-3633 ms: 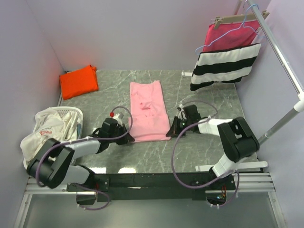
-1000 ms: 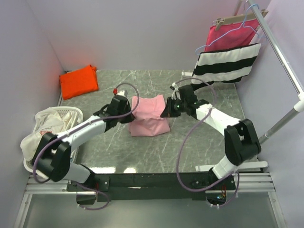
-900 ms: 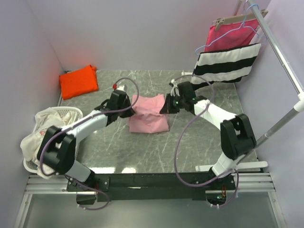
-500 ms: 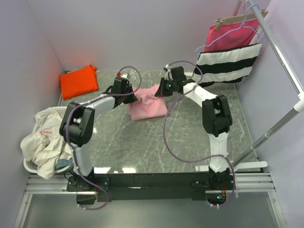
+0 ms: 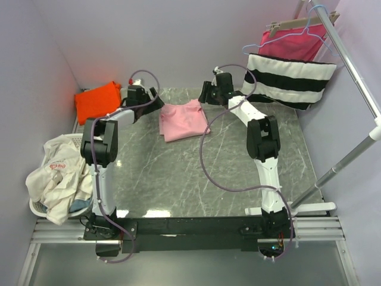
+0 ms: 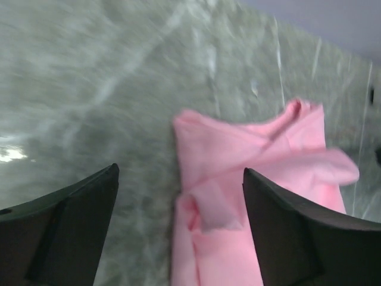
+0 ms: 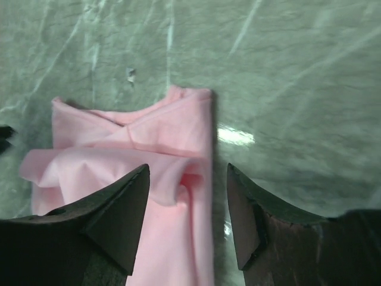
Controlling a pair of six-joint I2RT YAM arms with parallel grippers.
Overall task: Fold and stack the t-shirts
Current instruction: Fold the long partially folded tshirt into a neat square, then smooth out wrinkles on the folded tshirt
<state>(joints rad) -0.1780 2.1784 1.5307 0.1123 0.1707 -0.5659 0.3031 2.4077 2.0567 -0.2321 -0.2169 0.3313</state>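
The light pink t-shirt [image 5: 181, 119] lies folded in a small rumpled rectangle at the middle back of the marble table [image 5: 196, 173]. My left gripper [image 5: 152, 101] hovers open just beyond its far left corner. My right gripper [image 5: 206, 97] hovers open at its far right corner. In the left wrist view the pink t-shirt [image 6: 262, 179] lies loose under the open left gripper [image 6: 180, 173]. The right wrist view shows the pink t-shirt [image 7: 149, 143] under the open right gripper [image 7: 187, 170], nothing pinched. The folded orange t-shirt [image 5: 98, 101] lies at the back left corner.
A white laundry basket [image 5: 37, 205] with pale clothes stands at the left edge. A black-and-white striped cloth [image 5: 292, 80] and a magenta cloth on a hanger [image 5: 292, 42] hang from a metal rail [image 5: 351, 65] at the back right. Purple walls enclose the table.
Both grippers carried the pink t-shirt's near edge toward the back wall, doubling it over, then opened and let go. The striped cloth has swung to the right.
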